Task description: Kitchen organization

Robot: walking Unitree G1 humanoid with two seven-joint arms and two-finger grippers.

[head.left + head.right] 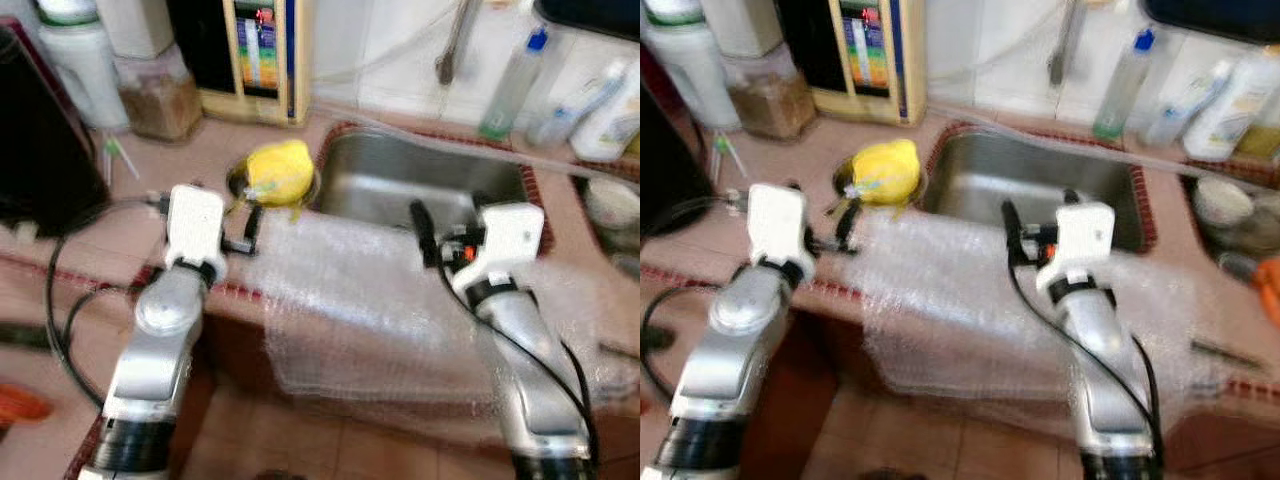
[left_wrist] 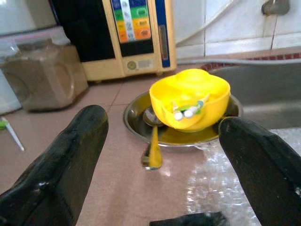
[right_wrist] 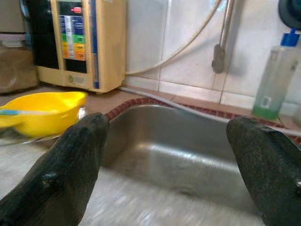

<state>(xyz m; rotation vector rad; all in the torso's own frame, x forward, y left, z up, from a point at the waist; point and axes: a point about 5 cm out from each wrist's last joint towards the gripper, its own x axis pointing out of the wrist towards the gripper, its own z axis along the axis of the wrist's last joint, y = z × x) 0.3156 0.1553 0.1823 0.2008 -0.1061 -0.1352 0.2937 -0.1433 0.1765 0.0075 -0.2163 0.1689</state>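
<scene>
Left hand and right hand are both hovering open; yellow bowl is sitting beside sink.

The two eye views look forward and down from the head onto a tiled counter and a steel sink. The left wrist view looks along its spread fingers, close to a yellow bowl just ahead of them. The right wrist view faces the sink basin beyond its fingers, toward the tiled wall. All views share bowl and sink.
</scene>
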